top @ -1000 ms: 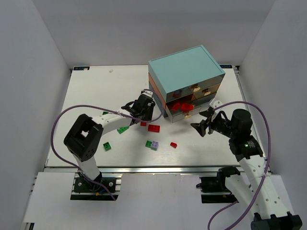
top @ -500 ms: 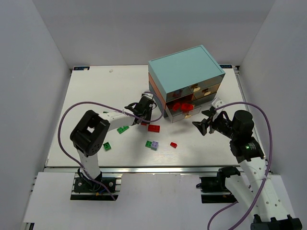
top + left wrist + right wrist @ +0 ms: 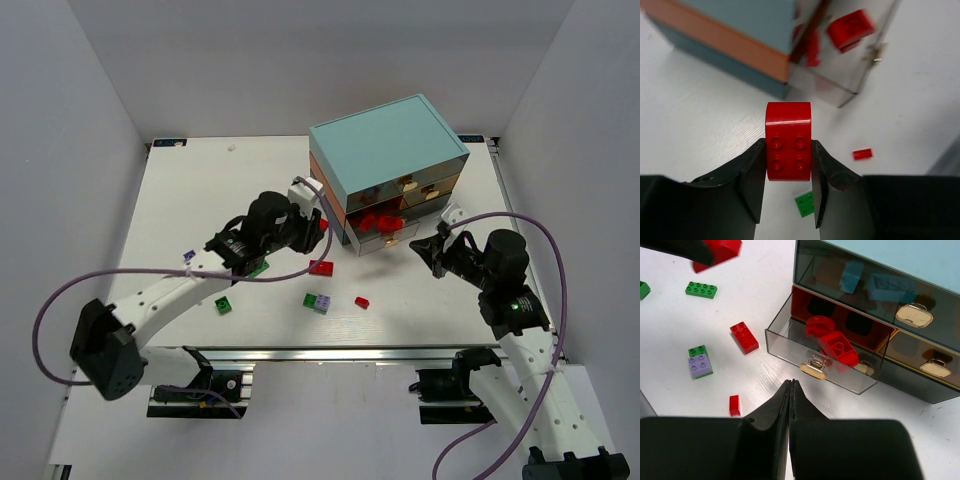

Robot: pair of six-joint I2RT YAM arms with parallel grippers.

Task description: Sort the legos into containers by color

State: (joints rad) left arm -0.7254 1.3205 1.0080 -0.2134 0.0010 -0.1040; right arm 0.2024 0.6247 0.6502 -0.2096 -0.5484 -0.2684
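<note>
Left claw (image 3: 788, 150): clamped on a red brick (image 3: 788, 127), studs facing the wrist camera, raised over the bench (image 3: 190, 190) near the chest's front left corner.
Right claw (image 3: 791, 385): clenched tight, fingers pressed together with nothing between; hanging in front of the open drawer, apart from its handle (image 3: 813, 369).
Chest (image 3: 388, 140): far right part of the bench; pale teal top, orange and dark teal layers below.
Open drawer (image 3: 785, 340): pulled out at the chest's left front, clear-walled; red pieces (image 3: 837, 347) lying inside.
Loose on the bench: red eight-stud brick (image 3: 744, 337); long green brick (image 3: 701, 289); green-and-lilac pair (image 3: 700, 361), touching; tiny red piece (image 3: 734, 405); small green brick (image 3: 222, 305), nearer the left arm.
</note>
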